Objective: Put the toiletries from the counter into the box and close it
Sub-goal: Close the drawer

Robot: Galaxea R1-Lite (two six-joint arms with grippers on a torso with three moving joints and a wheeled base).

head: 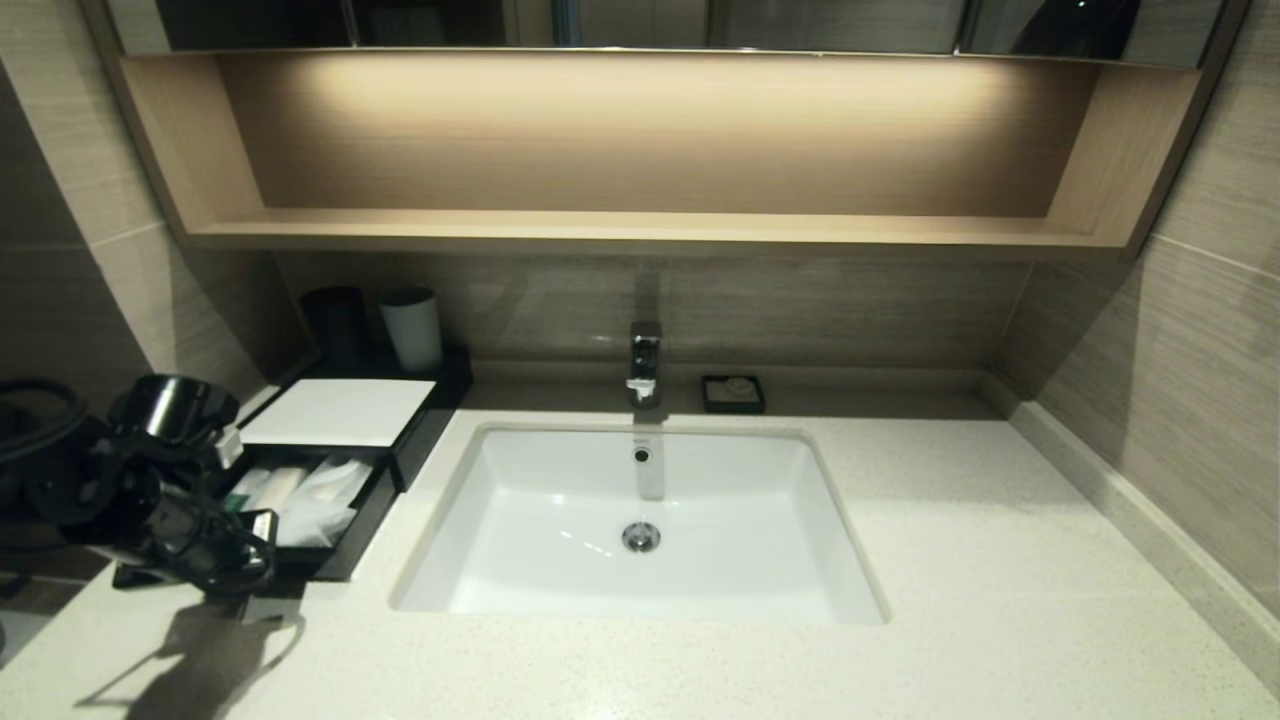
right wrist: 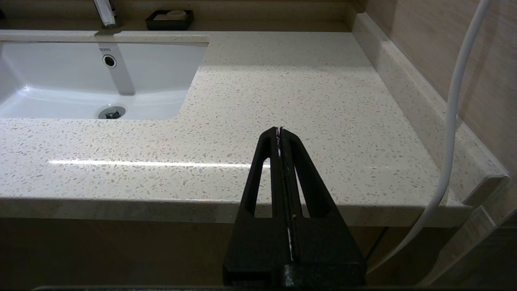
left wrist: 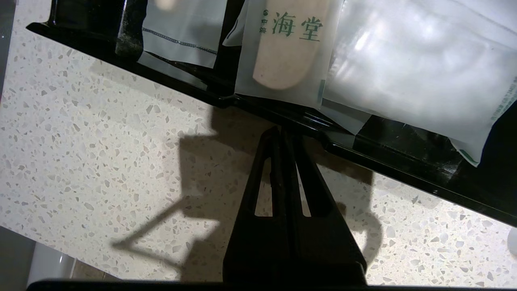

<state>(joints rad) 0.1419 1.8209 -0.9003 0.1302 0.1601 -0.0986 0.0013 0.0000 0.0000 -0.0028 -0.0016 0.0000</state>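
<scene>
The black box with its flat white top (head: pixel 340 410) stands at the back left of the speckled counter (head: pixel 1000 560). Its drawer tray (head: pixel 345 560) is pulled out toward me and holds the wrapped toiletries (head: pixel 310 495). In the left wrist view I see a clear sleeve (left wrist: pixel 181 32), a whitish packet with green characters (left wrist: pixel 282 48) and a wide white packet (left wrist: pixel 416 68) lying inside. My left gripper (left wrist: pixel 282 131) is shut and empty, its tips right at the tray's front wall (left wrist: pixel 404 161); it also shows in the head view (head: pixel 262 556). My right gripper (right wrist: pixel 279 131) is shut and empty, low before the counter's front right edge.
A white sink basin (head: pixel 640 520) with a chrome tap (head: pixel 645 362) sits in the middle of the counter. A small black soap dish (head: pixel 733 393) stands behind it. A black cup (head: pixel 335 320) and a white cup (head: pixel 412 328) stand behind the box. A wall closes the right side.
</scene>
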